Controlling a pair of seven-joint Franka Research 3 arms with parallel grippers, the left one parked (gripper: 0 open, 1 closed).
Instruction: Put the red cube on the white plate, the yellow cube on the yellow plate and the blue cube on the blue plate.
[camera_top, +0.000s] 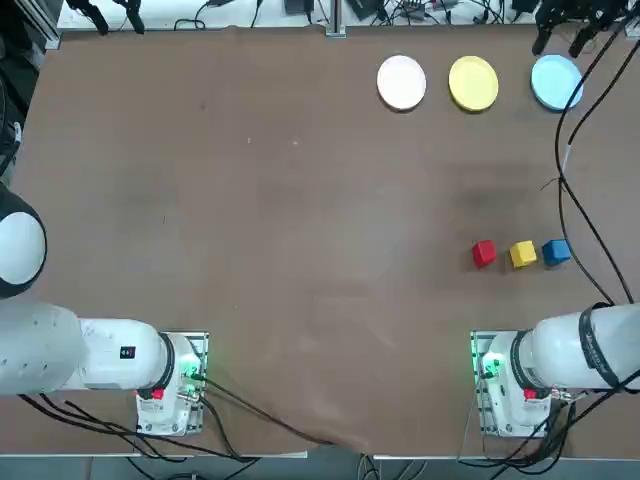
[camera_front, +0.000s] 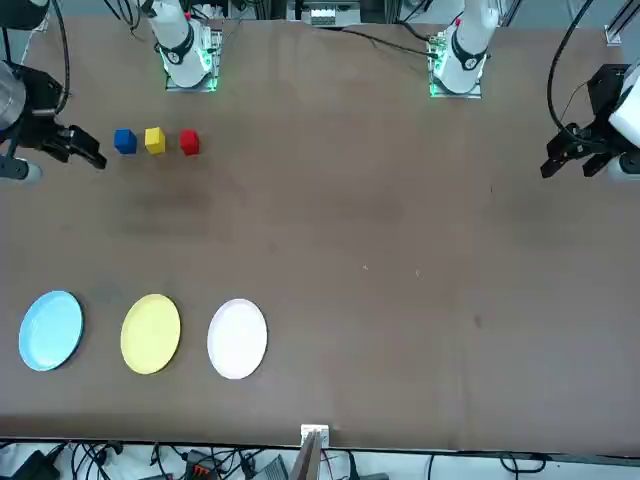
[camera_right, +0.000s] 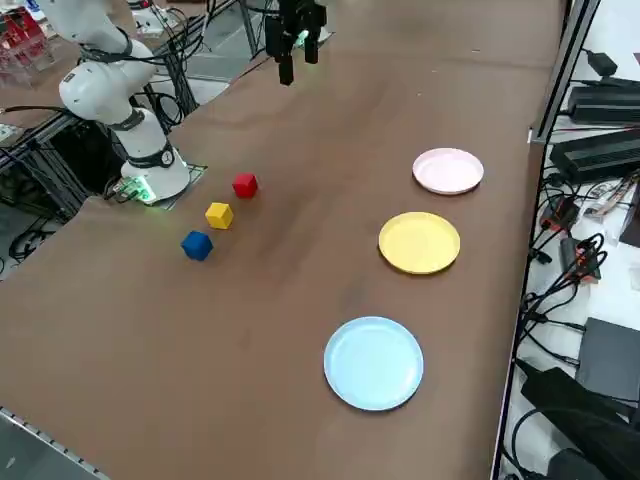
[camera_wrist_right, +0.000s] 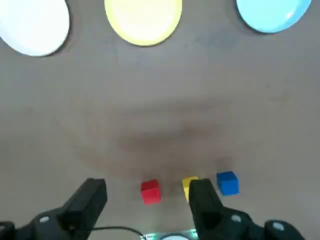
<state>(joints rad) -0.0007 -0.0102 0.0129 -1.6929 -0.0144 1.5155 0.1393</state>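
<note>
Small solid red cube (camera_top: 484, 253) on bare brown bench (camera_top: 300, 200), beside the yellow one (camera_top: 523, 254); right gripper's black jaws (camera_wrist_right: 149, 207) spread, empty; probably light, stiff, best pinched low across opposite side faces.

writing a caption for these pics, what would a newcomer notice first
Probably the three round plates in a row across the table from the arms' bases: white plate, yellow plate and blue plate. Nearer the right arm's base sit the small red cube, yellow cube and blue cube. The right gripper hangs above the table, jaws open.
</note>
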